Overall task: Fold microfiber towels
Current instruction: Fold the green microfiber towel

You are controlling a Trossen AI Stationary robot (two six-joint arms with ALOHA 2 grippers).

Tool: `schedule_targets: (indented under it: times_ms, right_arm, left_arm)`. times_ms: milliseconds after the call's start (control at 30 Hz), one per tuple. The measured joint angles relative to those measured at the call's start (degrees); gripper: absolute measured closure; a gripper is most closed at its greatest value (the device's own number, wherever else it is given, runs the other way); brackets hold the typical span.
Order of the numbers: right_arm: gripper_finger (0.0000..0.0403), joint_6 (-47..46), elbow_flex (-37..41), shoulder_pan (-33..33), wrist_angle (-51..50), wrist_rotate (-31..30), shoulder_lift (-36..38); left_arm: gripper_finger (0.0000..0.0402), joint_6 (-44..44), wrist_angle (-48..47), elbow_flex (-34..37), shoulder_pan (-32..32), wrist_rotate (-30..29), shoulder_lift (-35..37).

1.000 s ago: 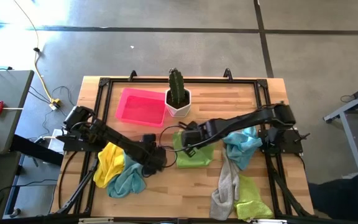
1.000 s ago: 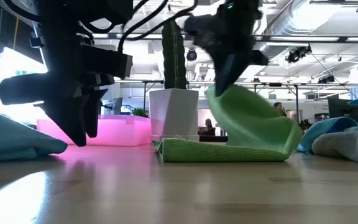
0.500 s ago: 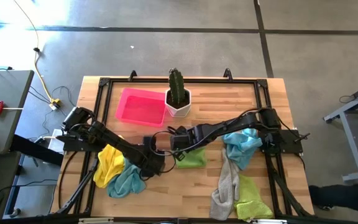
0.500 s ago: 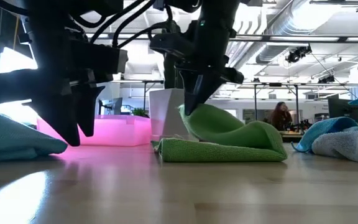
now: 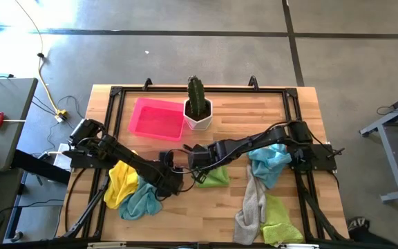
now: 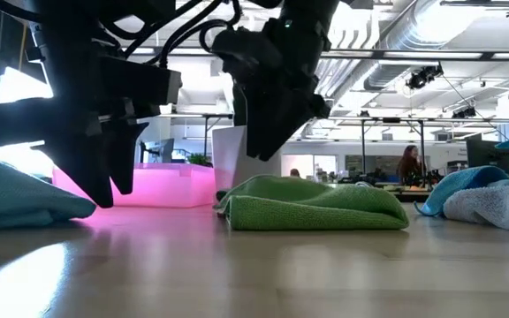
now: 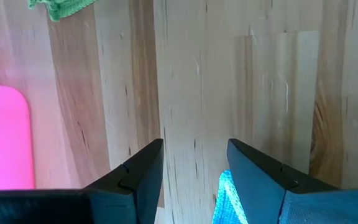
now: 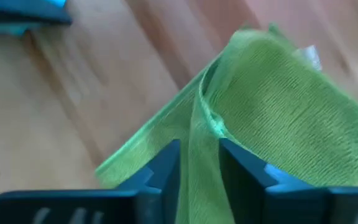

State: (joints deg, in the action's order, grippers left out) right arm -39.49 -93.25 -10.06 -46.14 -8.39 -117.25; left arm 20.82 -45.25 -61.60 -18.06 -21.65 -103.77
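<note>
Over the folded lime green towel (image 5: 215, 176), the right tool (image 5: 197, 166) is standing slightly parted, cloth between its fingers in the wrist view only. Beside it, the left tool (image 5: 173, 181) is hanging open above bare worktop (image 7: 253, 87).

Folded green towel (image 5: 216, 176) mid-table — 5 other towels (image 5: 262, 197) heaped around.

fuzzy green cloth towel (image 6: 316, 205), glossy wood table (image 6: 254, 274)

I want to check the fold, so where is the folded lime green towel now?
In the high view the folded lime green towel lies near the table's middle, under the right gripper, below the white cactus pot in the picture.
</note>
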Motion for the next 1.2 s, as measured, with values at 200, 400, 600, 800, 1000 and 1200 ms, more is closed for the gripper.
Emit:
schedule_targets:
  times_ms: [200,400,600,800,1000,1200]
  right_arm:
    - [0.0270,4.0,-4.1,-0.1,-14.0,-7.3,1.0]
    - [0.0274,-0.3,0.8,1.6,-24.7,-17.3,0.8]
    - [0.0274,4.7,9.5,2.9,-9.9,-5.9,0.7]
    - [0.0274,6.4,9.1,2.2,-5.1,-1.2,0.7]
    - [0.0274,10.1,5.0,-1.2,-0.8,5.5,0.7]
    - [0.0274,13.8,4.3,-3.1,3.8,10.0,0.8]
  left_arm:
    - [0.0232,0.6,-0.2,0.0,0.0,0.0,0.0]
    - [0.0232,1.6,-0.7,0.0,0.0,0.1,0.0]
    - [0.0232,2.6,-0.7,0.0,0.0,2.0,0.0]
    - [0.0232,3.2,-1.1,0.0,0.0,2.2,0.0]
    - [0.0232,3.2,-1.0,0.0,0.0,2.2,0.0]
    - [0.0232,3.2,-1.0,0.0,0.0,2.2,0.0]
